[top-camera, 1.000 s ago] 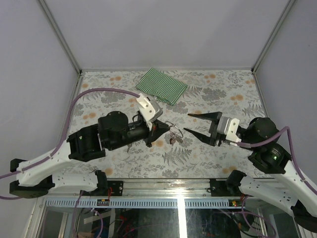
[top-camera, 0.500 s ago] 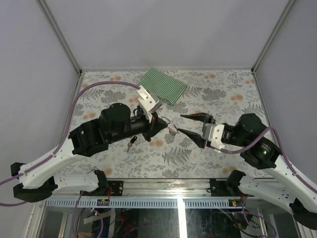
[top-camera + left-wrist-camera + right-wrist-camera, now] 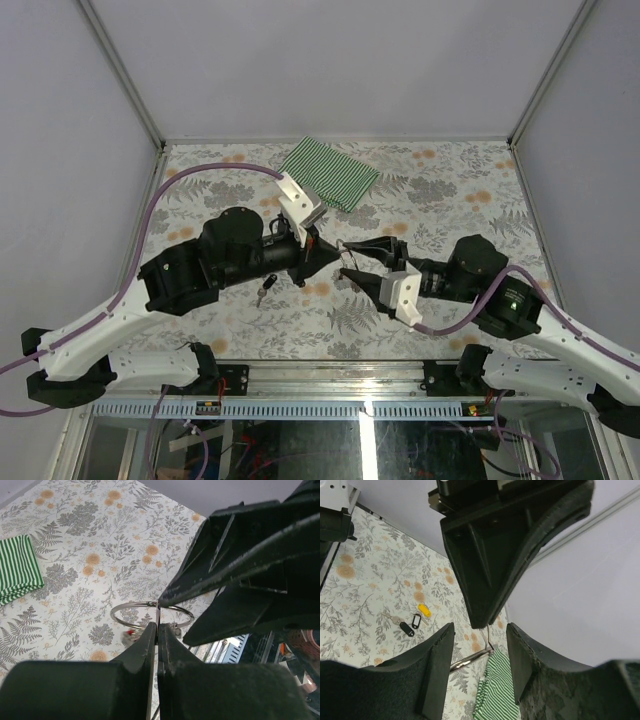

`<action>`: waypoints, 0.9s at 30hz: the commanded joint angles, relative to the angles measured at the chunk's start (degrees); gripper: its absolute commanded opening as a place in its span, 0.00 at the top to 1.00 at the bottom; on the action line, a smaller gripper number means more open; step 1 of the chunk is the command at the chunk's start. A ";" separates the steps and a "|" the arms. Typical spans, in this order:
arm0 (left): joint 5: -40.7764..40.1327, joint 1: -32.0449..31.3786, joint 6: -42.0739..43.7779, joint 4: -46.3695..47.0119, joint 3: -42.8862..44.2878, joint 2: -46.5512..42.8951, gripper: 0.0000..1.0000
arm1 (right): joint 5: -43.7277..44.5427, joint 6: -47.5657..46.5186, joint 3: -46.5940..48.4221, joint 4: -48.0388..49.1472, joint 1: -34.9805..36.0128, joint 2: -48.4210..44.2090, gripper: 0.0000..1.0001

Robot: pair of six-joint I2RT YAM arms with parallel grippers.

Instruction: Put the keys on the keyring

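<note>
- The keyring [image 3: 140,604] hangs in the air above the middle of the table [image 3: 450,190], between my two hands. It is a thin silver wire loop tilted steeply, with a small red-headed key [image 3: 131,633] dangling under its near side.
- My left gripper [image 3: 156,630] has it. The fingers are pressed fully together on the wire at the near edge of the loop, and nothing else is in that hand.
- My right gripper [image 3: 479,652] is about half open and empty. Its fingers stand either side of the ring's far edge, but I cannot tell whether a tip touches the wire.
- The other keys [image 3: 412,620] lie flat on the table, well apart from the ring and off to my left. They are small and silver; one carries a yellow tag [image 3: 423,610], another a black tag [image 3: 406,629].
- Progress, as I judge it: the ring is lifted and steadied. I can see keys on the wire already, so fetching the others and working them onto the loop is left to do.
- The green-and-white striped cloth [image 3: 328,172] lies folded at the far edge, out of the way.
</note>
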 commanded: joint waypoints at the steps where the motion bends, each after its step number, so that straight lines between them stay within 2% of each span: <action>1: 0.78 0.42 -0.71 1.41 2.65 -0.24 1.00 | 9.08 -4.50 0.38 3.96 4.68 1.02 0.48; 12: 1.92 0.45 -0.67 0.67 3.38 -0.13 1.00 | 19.45 -15.83 -3.59 8.60 6.80 0.89 0.52; 18: 2.49 0.51 -0.71 0.66 3.58 0.04 1.00 | 18.90 -19.96 -5.07 11.28 7.01 0.65 0.55; 27: 2.62 0.67 -0.58 0.58 3.66 0.39 1.00 | 15.55 -18.58 -6.29 14.81 7.30 -0.20 0.61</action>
